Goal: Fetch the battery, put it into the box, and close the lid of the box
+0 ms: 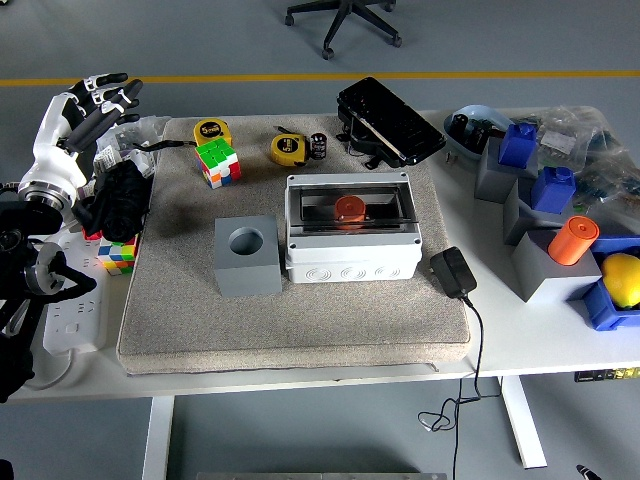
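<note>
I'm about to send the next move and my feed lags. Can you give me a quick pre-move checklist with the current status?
1. Left hand free: ok. Its fingers are spread and hold nothing, raised over the table's left edge.
2. Right hand ready: cannot tell, it is out of view.
3. Orange cylinder inside the white box: ok.
4. Box lid shut: cannot tell, the clear lid is hard to read.
5. Path from hand to box clear: not ok. The colour cube and grey block lie between them.

The yellow tape measure (pixel 212 131) reads "5m".
</note>
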Available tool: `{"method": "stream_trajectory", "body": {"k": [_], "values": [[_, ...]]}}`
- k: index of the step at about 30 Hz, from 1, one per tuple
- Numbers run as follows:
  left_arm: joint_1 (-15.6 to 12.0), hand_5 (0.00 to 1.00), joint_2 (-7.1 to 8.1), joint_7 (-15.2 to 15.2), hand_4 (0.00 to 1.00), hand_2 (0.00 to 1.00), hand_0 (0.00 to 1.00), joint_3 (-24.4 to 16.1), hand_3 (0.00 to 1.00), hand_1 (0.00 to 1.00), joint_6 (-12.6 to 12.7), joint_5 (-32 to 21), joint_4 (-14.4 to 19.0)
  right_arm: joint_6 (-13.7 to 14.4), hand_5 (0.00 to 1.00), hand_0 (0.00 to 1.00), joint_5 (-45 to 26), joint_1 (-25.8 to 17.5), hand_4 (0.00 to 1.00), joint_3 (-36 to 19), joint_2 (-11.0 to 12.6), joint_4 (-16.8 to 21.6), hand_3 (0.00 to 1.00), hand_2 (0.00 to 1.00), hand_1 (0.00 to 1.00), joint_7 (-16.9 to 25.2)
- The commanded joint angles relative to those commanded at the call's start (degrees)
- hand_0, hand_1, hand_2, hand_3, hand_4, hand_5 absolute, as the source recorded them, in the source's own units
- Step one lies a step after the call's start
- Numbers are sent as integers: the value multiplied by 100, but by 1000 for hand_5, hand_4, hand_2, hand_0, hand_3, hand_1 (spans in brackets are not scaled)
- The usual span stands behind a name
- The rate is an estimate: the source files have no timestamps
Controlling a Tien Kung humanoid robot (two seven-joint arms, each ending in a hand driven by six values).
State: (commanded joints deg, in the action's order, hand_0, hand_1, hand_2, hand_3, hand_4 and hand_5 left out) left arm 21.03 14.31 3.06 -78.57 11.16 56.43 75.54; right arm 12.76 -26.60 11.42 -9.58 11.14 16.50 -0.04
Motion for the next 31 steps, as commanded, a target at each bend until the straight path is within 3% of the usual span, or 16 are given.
{"method": "stream_trajectory", "body": {"k": [31], "values": [[67,367,59,6,984,600,555,176,614,622,-22,-16,46,-84,430,676,-3,31,875,190,27,-2,553,667,649,-48]]}}
